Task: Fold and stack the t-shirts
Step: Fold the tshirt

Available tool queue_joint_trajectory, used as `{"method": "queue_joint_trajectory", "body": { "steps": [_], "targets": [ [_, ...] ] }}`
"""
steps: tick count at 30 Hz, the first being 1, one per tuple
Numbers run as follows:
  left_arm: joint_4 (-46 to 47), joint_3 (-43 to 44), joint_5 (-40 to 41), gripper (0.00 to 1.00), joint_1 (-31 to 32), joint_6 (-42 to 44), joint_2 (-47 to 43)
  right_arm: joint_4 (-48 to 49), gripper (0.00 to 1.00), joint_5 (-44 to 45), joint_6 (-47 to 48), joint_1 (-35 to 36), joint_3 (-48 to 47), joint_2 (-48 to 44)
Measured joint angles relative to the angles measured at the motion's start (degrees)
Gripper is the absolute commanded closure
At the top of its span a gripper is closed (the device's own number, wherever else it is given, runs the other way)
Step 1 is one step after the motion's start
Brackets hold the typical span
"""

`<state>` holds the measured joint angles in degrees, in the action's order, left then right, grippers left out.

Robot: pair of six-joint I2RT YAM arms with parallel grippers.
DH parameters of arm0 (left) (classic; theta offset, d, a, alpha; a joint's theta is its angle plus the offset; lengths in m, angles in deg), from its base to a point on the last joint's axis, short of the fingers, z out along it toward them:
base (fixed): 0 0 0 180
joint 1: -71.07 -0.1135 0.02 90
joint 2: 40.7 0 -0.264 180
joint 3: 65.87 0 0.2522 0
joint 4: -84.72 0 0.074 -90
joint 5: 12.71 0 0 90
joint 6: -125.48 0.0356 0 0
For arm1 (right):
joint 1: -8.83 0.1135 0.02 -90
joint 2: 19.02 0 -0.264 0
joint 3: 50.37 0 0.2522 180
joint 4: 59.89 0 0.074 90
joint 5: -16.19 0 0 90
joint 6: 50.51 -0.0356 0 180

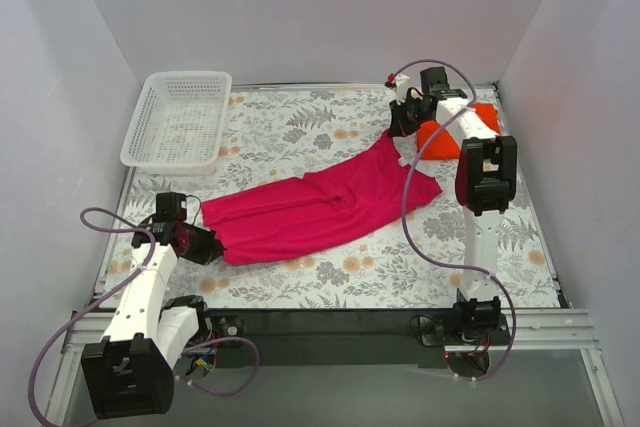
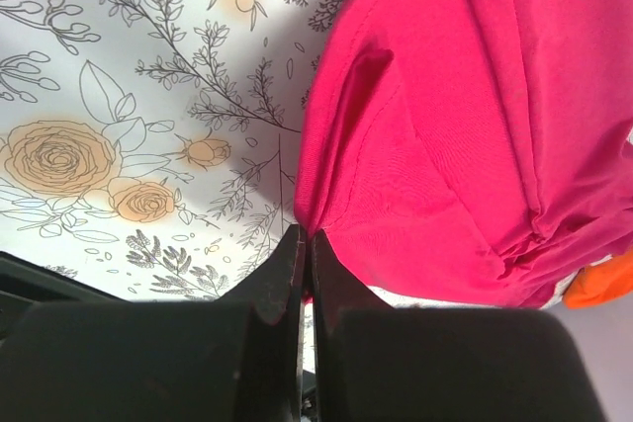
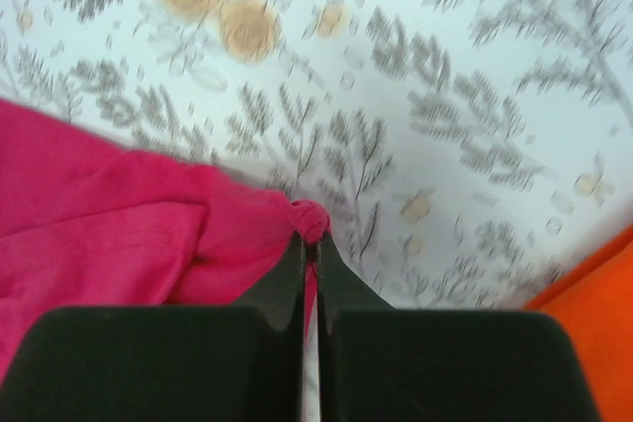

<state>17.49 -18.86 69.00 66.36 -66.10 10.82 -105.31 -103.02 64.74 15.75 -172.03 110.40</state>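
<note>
The magenta-pink t-shirt (image 1: pixel 320 207) lies stretched in a long diagonal band across the middle of the table. My left gripper (image 1: pixel 212 245) is shut on its near-left corner, seen in the left wrist view (image 2: pixel 305 236) with the pink cloth (image 2: pixel 465 116) pinched between the fingertips. My right gripper (image 1: pixel 398 127) is shut on its far-right corner; the right wrist view (image 3: pixel 311 236) shows a small bunch of pink cloth (image 3: pixel 119 224) at the tips. The orange-red t-shirt (image 1: pixel 438 137) lies folded at the back right, partly hidden by the right arm, and shows in the right wrist view (image 3: pixel 593 313).
A white mesh basket (image 1: pixel 180 119) stands at the back left corner. The floral tablecloth (image 1: pixel 300 127) covers the table, with walls close on three sides. The dark front edge (image 1: pixel 330 322) runs between the arm bases.
</note>
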Motion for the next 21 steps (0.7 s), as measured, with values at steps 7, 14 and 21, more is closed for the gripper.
{"method": "queue_joint_trajectory", "body": {
  "steps": [7,14,21],
  "targets": [
    [-1.0,0.0,1.5,1.00,-0.9,-0.7,0.3,0.4,0.99,3.1,-4.5,3.1,-14.6,9.1],
    [-1.8,-1.0,2.4,1.00,-1.2,-4.6,-1.8,4.7,0.99,7.7,-9.1,5.7,-19.4,12.8],
    [-2.2,-2.6,3.7,1.00,-1.2,-9.1,-4.2,9.9,0.99,12.0,-12.3,7.9,-23.2,16.8]
  ]
}}
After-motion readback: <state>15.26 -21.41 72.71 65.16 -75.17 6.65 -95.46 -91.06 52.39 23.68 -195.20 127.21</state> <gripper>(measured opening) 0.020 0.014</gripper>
